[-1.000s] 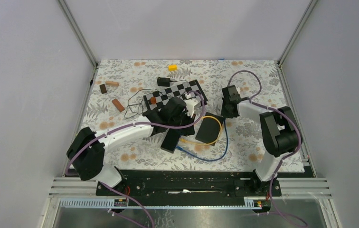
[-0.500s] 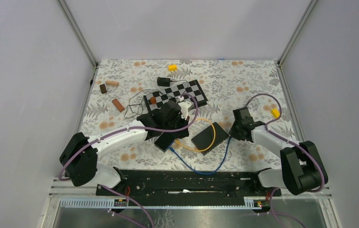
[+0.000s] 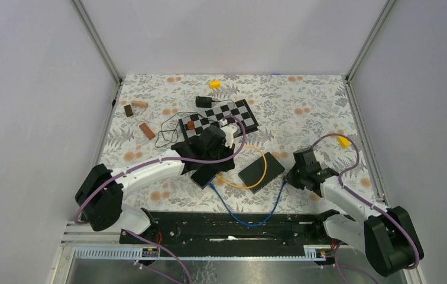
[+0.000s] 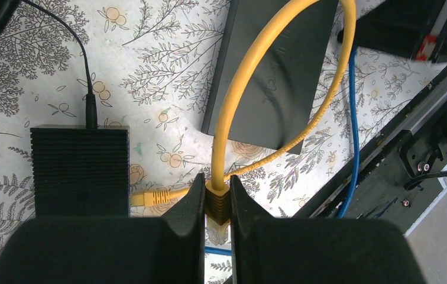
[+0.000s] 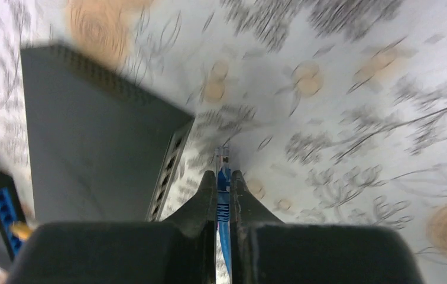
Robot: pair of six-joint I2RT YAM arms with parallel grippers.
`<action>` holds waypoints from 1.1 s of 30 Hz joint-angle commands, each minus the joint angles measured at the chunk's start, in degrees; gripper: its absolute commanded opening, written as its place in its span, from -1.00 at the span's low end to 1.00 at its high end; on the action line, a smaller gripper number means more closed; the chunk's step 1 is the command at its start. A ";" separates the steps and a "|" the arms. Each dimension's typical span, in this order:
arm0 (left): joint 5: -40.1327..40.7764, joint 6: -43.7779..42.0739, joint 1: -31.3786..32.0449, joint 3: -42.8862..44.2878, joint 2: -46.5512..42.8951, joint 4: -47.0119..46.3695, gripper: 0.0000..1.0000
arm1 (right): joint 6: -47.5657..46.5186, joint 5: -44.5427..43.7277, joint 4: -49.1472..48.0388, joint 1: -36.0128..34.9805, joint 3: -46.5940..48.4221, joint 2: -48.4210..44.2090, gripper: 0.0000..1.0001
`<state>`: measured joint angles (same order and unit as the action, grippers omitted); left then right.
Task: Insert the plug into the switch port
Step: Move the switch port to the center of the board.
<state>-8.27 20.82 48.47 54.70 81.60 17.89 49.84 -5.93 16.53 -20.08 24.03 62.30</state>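
The switch (image 3: 261, 170) is a flat black box lying on the flowered cloth, with a yellow cable (image 3: 250, 183) looped over it. My left gripper (image 3: 232, 165) (image 4: 216, 180) sits just left of the switch, shut on the yellow plug (image 4: 217, 202) at one end of that cable. My right gripper (image 3: 295, 173) (image 5: 223, 174) is low at the switch's right end, shut on a blue plug (image 5: 223, 158). The blue plug's clear tip points past the row of ports (image 5: 167, 173) on the side of the switch (image 5: 91, 148), a little apart from them.
A ribbed black box and the cable's other yellow plug (image 4: 150, 197) lie left of my left fingers. The blue cable (image 3: 250, 220) sags over the front rail (image 3: 233, 228). A checkered board (image 3: 221, 115), wooden blocks (image 3: 146, 130) and yellow bricks (image 3: 342, 141) lie further back.
My right arm has swung from behind the switch to its front right and stayed low with the blue plug. The switch turned and slid. My left arm shifted slightly nearer.
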 commanded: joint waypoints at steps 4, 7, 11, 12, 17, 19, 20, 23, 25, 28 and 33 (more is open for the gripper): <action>1.29 -0.43 -0.24 0.11 -0.24 -2.06 -1.00 | 13.20 -0.03 -4.06 -11.99 -5.49 -4.43 -1.00; 1.53 -0.19 -0.30 -0.22 -0.68 -2.07 -1.00 | 15.15 -0.37 -5.26 -14.18 -5.87 -4.38 -1.00; 2.15 -0.16 -0.30 -0.38 -0.92 -2.18 -1.00 | 15.55 -0.74 -9.11 -14.34 -6.14 -2.48 -1.00; 2.32 -0.16 -0.35 -0.31 -0.99 -2.04 -1.00 | 15.62 -1.39 -10.21 -14.37 -5.88 -1.81 -1.00; 2.54 -0.18 -0.94 0.33 -1.26 -1.92 -1.00 | 13.09 -2.02 -18.92 -14.32 -1.64 6.21 -1.00; 2.56 -0.33 -1.16 0.94 -1.50 -1.45 -1.00 | 11.59 -1.55 -20.07 -14.31 1.71 10.01 -1.00; 2.70 -0.42 -1.26 1.20 -1.68 -1.19 -1.00 | 10.91 -1.53 -20.73 -14.30 2.64 10.82 -1.00; 3.11 -0.67 -1.51 1.75 -2.17 -0.44 -1.00 | 8.59 -3.91 -20.21 -14.36 4.30 9.69 -1.00; 3.38 -0.99 -1.60 2.19 -2.57 0.10 -1.00 | 6.16 -8.73 -13.63 -14.37 5.34 6.68 -1.00; 2.30 -2.06 -1.55 2.88 -3.20 0.35 -1.00 | 1.60 -16.70 -2.92 -14.01 8.06 2.77 -1.00; -0.59 -5.92 -1.53 4.58 -4.02 0.93 -1.00 | -4.28 -20.91 5.58 -9.14 10.15 0.99 -0.98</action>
<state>-6.74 18.63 47.18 55.35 80.07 20.14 51.77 -19.18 12.56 -33.19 31.55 64.47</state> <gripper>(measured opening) 0.125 0.056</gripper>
